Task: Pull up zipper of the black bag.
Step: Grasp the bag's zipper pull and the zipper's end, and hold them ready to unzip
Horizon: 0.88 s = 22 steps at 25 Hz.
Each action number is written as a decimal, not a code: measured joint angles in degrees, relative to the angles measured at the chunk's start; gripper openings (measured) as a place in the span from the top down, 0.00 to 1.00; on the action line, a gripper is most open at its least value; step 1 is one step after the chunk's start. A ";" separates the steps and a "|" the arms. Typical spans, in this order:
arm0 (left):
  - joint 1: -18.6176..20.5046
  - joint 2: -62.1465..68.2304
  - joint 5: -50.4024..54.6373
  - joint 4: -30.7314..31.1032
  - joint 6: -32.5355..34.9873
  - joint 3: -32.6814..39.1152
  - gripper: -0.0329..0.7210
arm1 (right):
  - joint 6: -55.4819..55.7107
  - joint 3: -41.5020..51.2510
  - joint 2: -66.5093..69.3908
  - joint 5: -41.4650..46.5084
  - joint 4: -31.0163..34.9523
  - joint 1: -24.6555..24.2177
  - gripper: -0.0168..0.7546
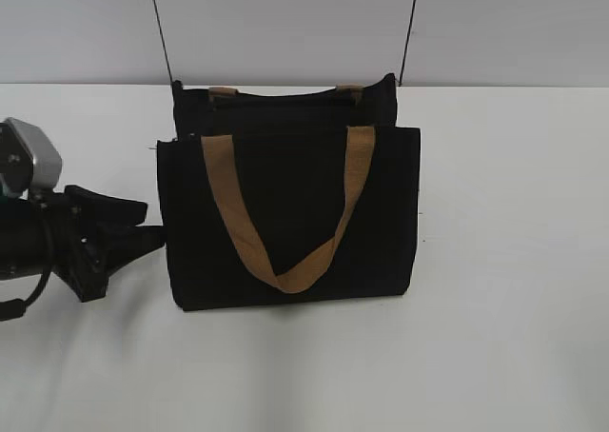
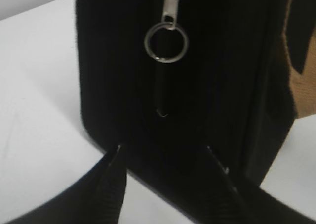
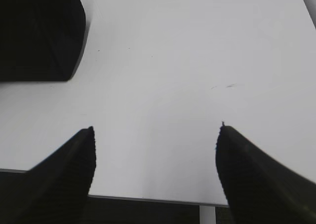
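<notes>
The black bag (image 1: pixel 290 213) stands upright in the middle of the white table, with a tan strap (image 1: pixel 285 270) hanging down its front. In the left wrist view the bag's end (image 2: pixel 113 76) fills the frame. The zipper (image 2: pixel 160 91) runs along it as a thin dark line. Its silver pull tab (image 2: pixel 171 4) carries a metal ring (image 2: pixel 166 41). My left gripper (image 2: pixel 164 150) is closed on the bag, its two tips at the bag's lower end, below the ring. It also shows in the exterior view (image 1: pixel 150 229) at the bag's left side. My right gripper (image 3: pixel 155 135) is open and empty over bare table.
The bag's corner (image 3: pixel 34 31) shows at the upper left of the right wrist view. The table's front edge (image 3: pixel 148 199) runs just under the right gripper. Two thin black cables (image 1: pixel 160 32) hang against the wall behind the bag.
</notes>
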 joint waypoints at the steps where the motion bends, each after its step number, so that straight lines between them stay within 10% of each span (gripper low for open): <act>1: 0.00 1.77 -1.56 1.07 0.00 -1.08 0.47 | 0.00 0.00 0.00 0.00 0.00 0.00 0.23; 22: -3.36 23.22 -12.15 5.23 -0.14 -20.24 0.53 | 0.00 0.00 0.00 0.00 0.22 0.00 0.23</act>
